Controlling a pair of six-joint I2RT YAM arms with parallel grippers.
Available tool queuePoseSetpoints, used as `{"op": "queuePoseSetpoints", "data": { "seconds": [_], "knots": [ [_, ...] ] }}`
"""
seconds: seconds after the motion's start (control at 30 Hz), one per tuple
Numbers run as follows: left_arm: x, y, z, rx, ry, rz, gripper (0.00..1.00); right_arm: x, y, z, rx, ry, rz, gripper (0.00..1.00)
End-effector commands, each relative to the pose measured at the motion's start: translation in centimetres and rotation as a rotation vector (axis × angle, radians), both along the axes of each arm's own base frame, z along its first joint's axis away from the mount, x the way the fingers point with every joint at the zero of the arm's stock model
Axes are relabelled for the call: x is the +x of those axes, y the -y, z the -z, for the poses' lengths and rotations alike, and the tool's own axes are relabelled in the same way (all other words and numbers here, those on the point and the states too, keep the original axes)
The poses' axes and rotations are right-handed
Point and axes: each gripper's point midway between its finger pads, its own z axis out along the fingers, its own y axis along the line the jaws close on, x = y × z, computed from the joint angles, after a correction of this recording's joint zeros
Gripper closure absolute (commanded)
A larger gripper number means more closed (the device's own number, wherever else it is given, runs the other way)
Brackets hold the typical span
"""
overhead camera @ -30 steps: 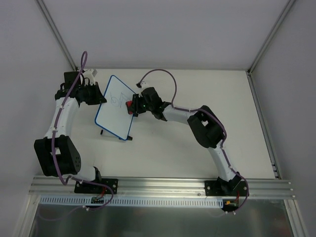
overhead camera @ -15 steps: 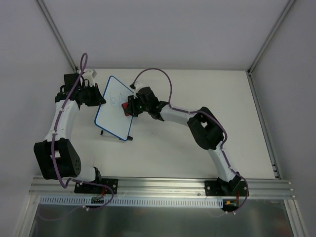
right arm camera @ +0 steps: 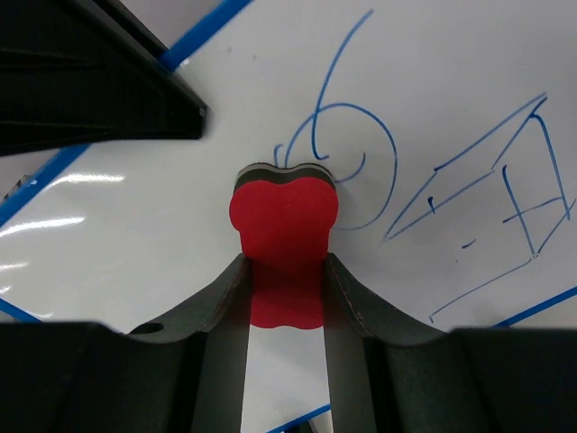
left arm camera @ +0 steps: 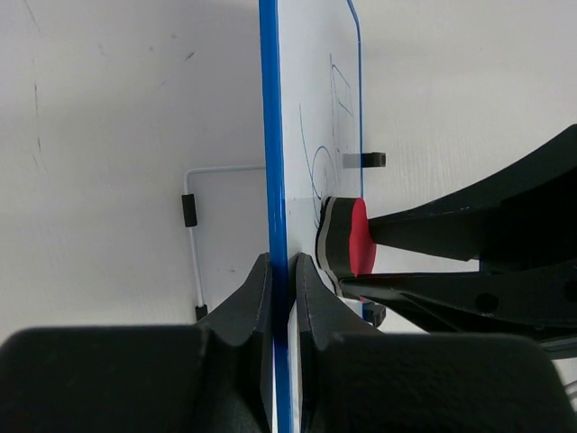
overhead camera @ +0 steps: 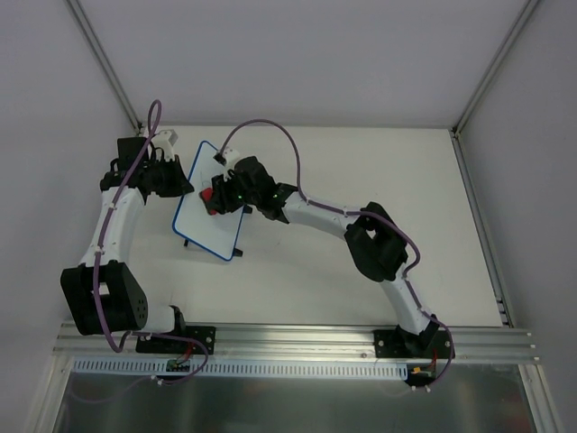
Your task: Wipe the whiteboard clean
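The whiteboard [overhead camera: 209,221], white with a thin blue rim, stands tilted at the back left. My left gripper [overhead camera: 185,185] is shut on its left rim; in the left wrist view the blue edge [left arm camera: 270,162] runs between the fingers [left arm camera: 252,298]. My right gripper [overhead camera: 221,194] is shut on the red bone-shaped eraser [overhead camera: 209,199], whose dark pad presses on the board face. In the right wrist view the eraser [right arm camera: 284,244] sits at the edge of a blue spiral doodle [right arm camera: 347,149], with a blue box doodle [right arm camera: 505,189] to the right.
The board's black feet [overhead camera: 236,255] and wire stand [left arm camera: 194,244] rest on the white table. Grey walls enclose the back and sides, and an aluminium rail [overhead camera: 297,338] runs along the near edge.
My right gripper has slid the eraser leftward across the board face, from its right edge toward the middle left. The left gripper holds the board as before.
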Motion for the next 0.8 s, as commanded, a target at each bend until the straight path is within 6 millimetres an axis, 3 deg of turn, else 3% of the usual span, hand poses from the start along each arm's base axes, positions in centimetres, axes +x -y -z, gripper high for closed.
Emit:
{"op": "queuePoseSetpoints", "data": {
  "seconds": [0.0,0.1,0.23,0.43,0.53,0.6,0.67,0.77],
  "knots": [
    [-9.8,3.5,6.3,-0.02,-0.427,0.16,1.0,-0.1,-2.0,-3.7,0.056,0.069,-0.026,0.99],
    [-10.0,3.7,6.5,-0.018,-0.439,0.168,1.0,1.7,-1.2,-2.0,0.023,0.045,0.029,0.99],
    [-10.2,3.6,6.7,-0.005,-0.445,0.166,1.0,5.0,1.7,1.4,-0.021,-0.028,0.135,0.99],
    [-10.1,3.6,6.8,-0.007,-0.446,0.173,1.0,7.1,5.3,6.8,-0.104,-0.11,0.225,1.0],
    [-10.1,3.8,6.8,-0.009,-0.445,0.178,1.0,7.2,6.2,9.0,-0.127,-0.157,0.248,1.0],
    [-10.1,3.8,6.8,-0.008,-0.448,0.181,1.0,7.2,6.2,9.5,-0.13,-0.17,0.246,1.0],
    [-10.1,3.9,6.9,-0.006,-0.451,0.185,1.0,6.8,5.5,8.7,-0.106,-0.171,0.219,1.0],
    [-10.3,4.0,7.0,-0.003,-0.454,0.193,1.0,6.3,3.8,5.8,-0.057,-0.127,0.172,1.0]
  ]
}}
